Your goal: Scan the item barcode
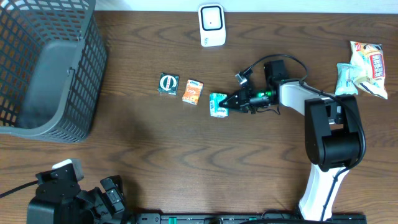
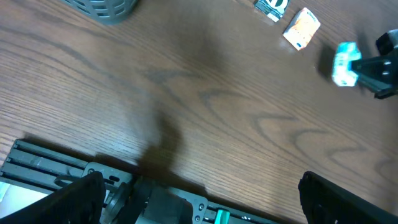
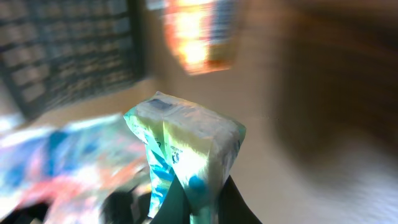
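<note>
1. Right gripper [image 1: 232, 101]: in the overhead view the fingers are closed on one end of the small teal packet [image 1: 217, 104]. The rest of the packet sticks out past the fingertips, away from the arm. In the right wrist view the packet [image 3: 186, 140] stands up out of the dark fingers [image 3: 163, 208], which pinch its lower edge with no gap showing. Treat this gripper as fully closed on the packet. You cannot tell from these views whether the packet rests on the table [image 1: 186, 155] or sits just above it.

2. Left gripper [image 1: 111, 190]: it sits high above the near edge of the table, well away from the packet. In the left wrist view its two fingers [image 2: 74, 202] stand at opposite sides of the frame, spread wide, with only bare wood and part of the dark metal rail between them. It holds nothing.

3. Around the right fingertips:
- An orange packet [image 1: 192, 91] lies just beyond the teal one, apart from it. A square dark item [image 1: 168, 83] lies further out on the same line.
- The white scanner [image 1: 211, 25] stands at the far edge of the table, off to one side of the fingertips, well apart.
- A grey basket [image 1: 43, 68] stands far past the fingertips at the table end.
- Two snack bags [image 1: 364, 65] lie behind the arm.

No barcode is legible on the packet — the right wrist view is blurred.
</note>
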Robot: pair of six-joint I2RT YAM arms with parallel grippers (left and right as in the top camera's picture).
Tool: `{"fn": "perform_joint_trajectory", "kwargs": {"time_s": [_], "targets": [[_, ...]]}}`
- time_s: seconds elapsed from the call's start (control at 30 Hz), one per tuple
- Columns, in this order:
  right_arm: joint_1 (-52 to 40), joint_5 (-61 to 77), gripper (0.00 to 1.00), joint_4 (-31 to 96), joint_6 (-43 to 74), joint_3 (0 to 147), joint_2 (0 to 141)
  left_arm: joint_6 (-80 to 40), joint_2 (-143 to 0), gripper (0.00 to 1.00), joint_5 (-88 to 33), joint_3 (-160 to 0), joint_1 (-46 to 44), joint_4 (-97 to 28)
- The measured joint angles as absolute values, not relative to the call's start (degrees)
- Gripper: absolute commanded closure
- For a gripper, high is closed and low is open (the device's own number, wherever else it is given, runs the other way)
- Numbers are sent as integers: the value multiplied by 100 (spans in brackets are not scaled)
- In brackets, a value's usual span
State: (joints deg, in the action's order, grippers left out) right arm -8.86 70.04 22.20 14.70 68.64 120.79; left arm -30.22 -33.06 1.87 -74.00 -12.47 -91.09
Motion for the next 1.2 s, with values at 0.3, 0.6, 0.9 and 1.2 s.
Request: {"fn": "perform_joint_trajectory", "kwargs": {"time_s": [0.3, 0.6, 0.9, 1.2], "targets": [[-814, 8512, 99, 2165, 742, 6864, 12079, -3024, -3306, 3, 187, -7400, -1247, -9109], [-685, 8665, 99, 2161, 668, 6845, 11428, -3024, -3306, 2, 187, -7400, -1247, -9109], [-495, 8792, 99, 2018, 635, 6845, 9826, -3024, -3306, 2, 187, -7400, -1247, -9109], [-552, 8814, 99, 1669, 910, 6845, 9579, -3024, -3306, 2, 187, -7400, -1247, -9109]]}}
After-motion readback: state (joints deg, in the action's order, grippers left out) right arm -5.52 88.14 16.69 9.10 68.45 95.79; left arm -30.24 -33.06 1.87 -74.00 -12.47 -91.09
